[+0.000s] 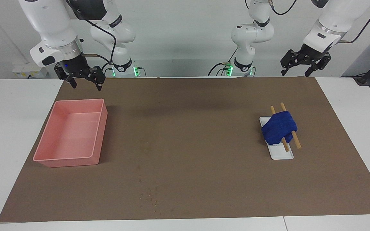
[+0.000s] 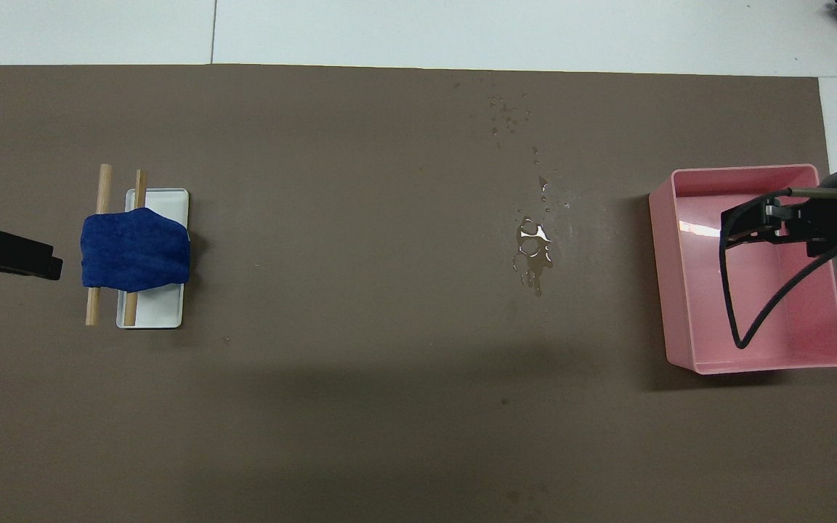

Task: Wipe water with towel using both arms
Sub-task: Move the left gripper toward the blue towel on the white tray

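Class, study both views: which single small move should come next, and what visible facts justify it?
Probably the left gripper, open and empty, should descend toward the blue towel draped over two wooden sticks. The water puddle is unwiped, and the right gripper waits above the pink tray.

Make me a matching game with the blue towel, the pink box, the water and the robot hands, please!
Things:
1. deep-blue fabric towel
2. pink plastic tray
3. spilled water puddle
4. left gripper and right gripper

States:
A. up in the air, open, holding nothing
B. draped over two wooden sticks on a white tray
C. bare on the brown mat, mid-table
D. at the right arm's end, nothing in it

Pairs: 1-B, 2-D, 3-C, 4-A
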You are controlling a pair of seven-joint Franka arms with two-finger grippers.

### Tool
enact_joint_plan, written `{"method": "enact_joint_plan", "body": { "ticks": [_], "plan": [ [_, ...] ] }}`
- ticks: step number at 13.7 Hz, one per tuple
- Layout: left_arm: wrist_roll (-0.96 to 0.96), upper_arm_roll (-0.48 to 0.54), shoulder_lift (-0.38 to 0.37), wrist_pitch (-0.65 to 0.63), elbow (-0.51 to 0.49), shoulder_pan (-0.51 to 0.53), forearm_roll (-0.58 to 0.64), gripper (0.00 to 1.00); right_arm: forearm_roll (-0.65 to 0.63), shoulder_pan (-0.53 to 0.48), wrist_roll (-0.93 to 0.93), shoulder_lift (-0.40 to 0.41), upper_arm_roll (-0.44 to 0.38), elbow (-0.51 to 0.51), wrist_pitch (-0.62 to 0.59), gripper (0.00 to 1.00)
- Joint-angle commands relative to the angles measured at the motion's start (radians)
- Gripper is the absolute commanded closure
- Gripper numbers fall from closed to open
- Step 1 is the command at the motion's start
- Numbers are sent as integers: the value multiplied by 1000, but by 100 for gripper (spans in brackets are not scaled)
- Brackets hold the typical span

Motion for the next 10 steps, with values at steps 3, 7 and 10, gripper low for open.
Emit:
{"method": "enact_joint_plan", "body": {
  "ticks": [3,7,10],
  "plan": [
    [-5,10,-24,15,-31,-9,-9,0,1,-12,-19,1,8,9,-19,0],
    [-8,10,-36,93,-73,-12,-7,0,1,-15,-20,-2,8,9,-25,0],
    [-20,10,-62,274,-199,-9,19,0,1,-26,-19,-7,8,9,-23,0]
  ]
}}
